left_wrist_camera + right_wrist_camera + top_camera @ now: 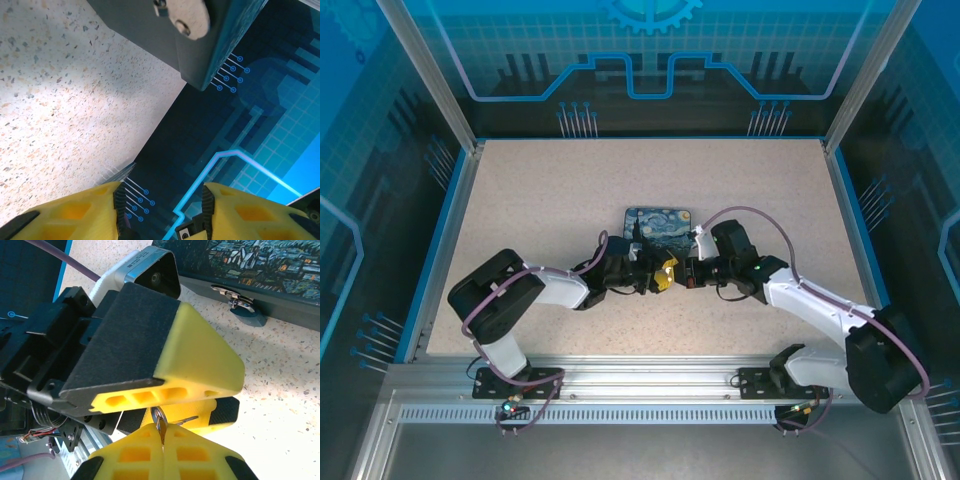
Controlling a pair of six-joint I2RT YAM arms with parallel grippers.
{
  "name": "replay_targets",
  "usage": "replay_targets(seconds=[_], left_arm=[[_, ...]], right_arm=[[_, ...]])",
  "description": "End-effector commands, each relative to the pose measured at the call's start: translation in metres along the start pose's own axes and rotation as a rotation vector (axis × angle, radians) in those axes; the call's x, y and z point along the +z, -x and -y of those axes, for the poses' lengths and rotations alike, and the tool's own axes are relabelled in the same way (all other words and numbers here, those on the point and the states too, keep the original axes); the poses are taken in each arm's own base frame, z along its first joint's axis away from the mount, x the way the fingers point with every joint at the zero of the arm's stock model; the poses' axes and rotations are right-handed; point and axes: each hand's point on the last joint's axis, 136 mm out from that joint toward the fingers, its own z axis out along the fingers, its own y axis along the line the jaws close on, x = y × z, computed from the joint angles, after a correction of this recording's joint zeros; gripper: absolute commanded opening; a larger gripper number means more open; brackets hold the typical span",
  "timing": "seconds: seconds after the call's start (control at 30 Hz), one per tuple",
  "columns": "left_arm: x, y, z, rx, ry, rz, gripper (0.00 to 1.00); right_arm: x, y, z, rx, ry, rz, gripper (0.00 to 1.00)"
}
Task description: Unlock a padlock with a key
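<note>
My right gripper [164,440] is shut on the key [161,426], a thin metal sliver with a small ring at its head. The key's blade points toward the lower yellow finger [215,415] of my left gripper. The padlock [248,316], small and dark grey, hangs from a silver hasp on the side of the Starry-Night box [260,265]. In the top view the left gripper [665,272] and right gripper [688,275] meet just in front of that box [658,222]. My left gripper [162,200] is open, with nothing between its pads.
A dark-grey face carrying a pale round metal piece [187,17] hangs at the top of the left wrist view. Speckled table [540,200] surrounds the box, bounded by blue edging and glass walls. Purple cables [760,215] loop over both arms.
</note>
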Motion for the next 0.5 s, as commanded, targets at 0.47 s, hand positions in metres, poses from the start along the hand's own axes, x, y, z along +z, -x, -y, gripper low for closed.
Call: replay_targets(seconds=[0.47], left_arm=[[-0.0044, -0.0051, 0.0121, 0.017, -0.048, 0.001, 0.4]], right_arm=[[-0.0046, -0.0065, 0.0088, 0.008, -0.027, -0.006, 0.0]])
